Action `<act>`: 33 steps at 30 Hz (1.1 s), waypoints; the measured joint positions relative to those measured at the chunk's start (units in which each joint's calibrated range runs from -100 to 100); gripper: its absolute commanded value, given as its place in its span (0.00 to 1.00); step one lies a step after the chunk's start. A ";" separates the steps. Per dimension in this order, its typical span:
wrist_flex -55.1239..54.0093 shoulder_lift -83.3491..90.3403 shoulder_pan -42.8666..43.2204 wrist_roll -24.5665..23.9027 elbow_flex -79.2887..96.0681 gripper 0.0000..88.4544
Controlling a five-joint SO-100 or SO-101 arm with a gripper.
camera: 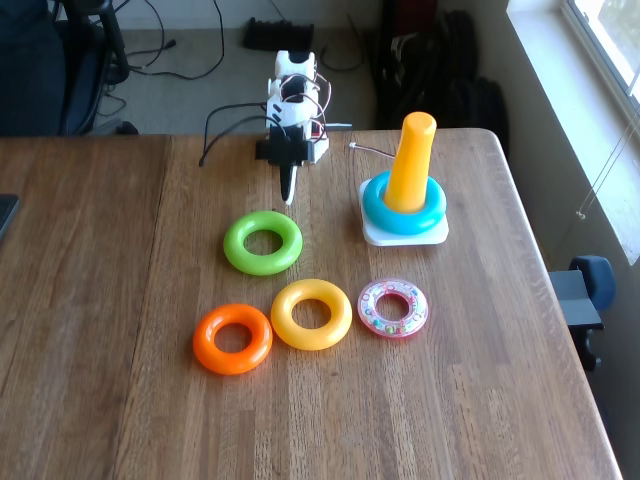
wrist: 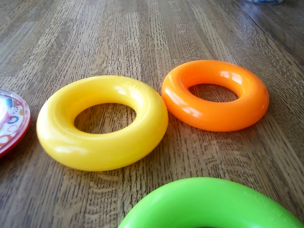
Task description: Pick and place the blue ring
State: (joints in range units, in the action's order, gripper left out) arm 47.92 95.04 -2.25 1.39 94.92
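Blue ring [camera: 378,214] sat threaded on the yellow peg [camera: 410,163], down on the white base [camera: 432,236], right side of the table [camera: 90,300] in the fixed view; gripper [camera: 288,198] pointed down just above the green ring [camera: 262,242], well clear of blue; couldn't tell if clenched or released; yellow ring [wrist: 102,122] nearly touched orange ring [wrist: 214,94] in the wrist view; pink rattle ring [camera: 393,308] just right of yellow.

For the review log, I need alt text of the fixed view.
A glossy blue plastic ring sits on a yellow peg atop a wooden table; green, orange, yellow and clear pink rings lie flat near the arm's fingers.
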 measured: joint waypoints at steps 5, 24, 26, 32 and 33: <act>0.00 0.00 0.16 -0.10 2.94 0.32; 0.16 0.00 0.16 -0.34 3.03 0.32; 0.16 0.00 0.16 -0.34 3.03 0.32; 0.16 0.00 0.16 -0.34 3.03 0.32; 0.16 0.00 0.16 -0.34 3.03 0.32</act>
State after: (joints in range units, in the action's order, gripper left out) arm 48.07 95.04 -2.09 1.05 97.95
